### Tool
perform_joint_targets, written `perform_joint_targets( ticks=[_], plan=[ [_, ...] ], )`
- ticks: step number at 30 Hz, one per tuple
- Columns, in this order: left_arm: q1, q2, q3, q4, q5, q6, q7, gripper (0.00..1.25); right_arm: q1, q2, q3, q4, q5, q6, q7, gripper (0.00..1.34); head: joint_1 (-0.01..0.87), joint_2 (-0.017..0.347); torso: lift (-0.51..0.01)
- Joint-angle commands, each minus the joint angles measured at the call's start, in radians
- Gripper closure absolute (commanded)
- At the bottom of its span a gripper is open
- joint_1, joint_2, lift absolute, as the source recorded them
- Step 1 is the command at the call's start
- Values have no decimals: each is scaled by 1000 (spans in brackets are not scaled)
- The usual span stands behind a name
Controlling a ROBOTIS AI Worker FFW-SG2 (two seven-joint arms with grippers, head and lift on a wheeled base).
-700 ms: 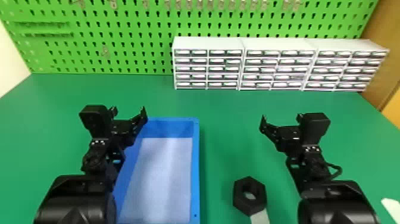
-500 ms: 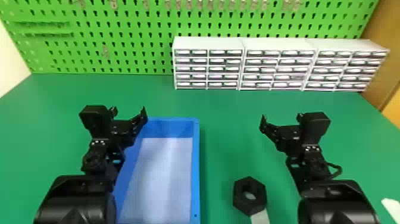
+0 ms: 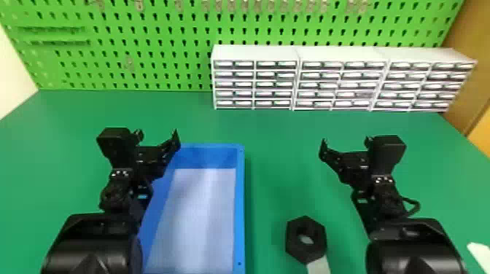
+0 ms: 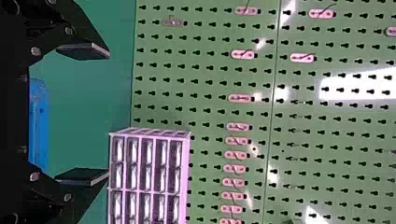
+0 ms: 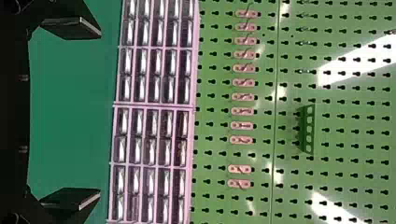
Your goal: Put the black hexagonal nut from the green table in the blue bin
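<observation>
One green counter (image 3: 269,131) stretches before one green pegboard (image 3: 146,62), with three white drawer cabinets (image 3: 342,78), each five rows high, lined up along its back, right of center. One blue bin (image 3: 240,204) sits at the front, its left side partly hidden behind the left arm (image 3: 98,240); the right arm (image 3: 408,240) flanks the work opposite. Two claws hang raised and released, fingers spread wide: the left claw (image 3: 158,135) by the bin's far left corner, the right claw (image 3: 345,141) beyond the nut and to its right. The task's one black hexagonal nut (image 3: 316,233) lies on the counter between bin and right arm, apart from both, the bin's right wall standing between it and the inside. One pale strip (image 3: 319,266) extends from the nut's near edge; one white object (image 3: 478,253) shows at far right. Twelve small hooks (image 5: 243,97) line the pegboard in the right wrist view.
</observation>
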Motion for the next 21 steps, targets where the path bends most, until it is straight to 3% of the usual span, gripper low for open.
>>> perform_joint_targets(
  ticks=[1,21],
  plan=[
    [0,0,1,1,0,0,0,360,0,-1,0,-1,0,0,0,110,686,51,-96],
    [-3,0,3,1,0,0,2,360,0,1,0,-6,0,0,0,110,686,51,-96]
  ],
)
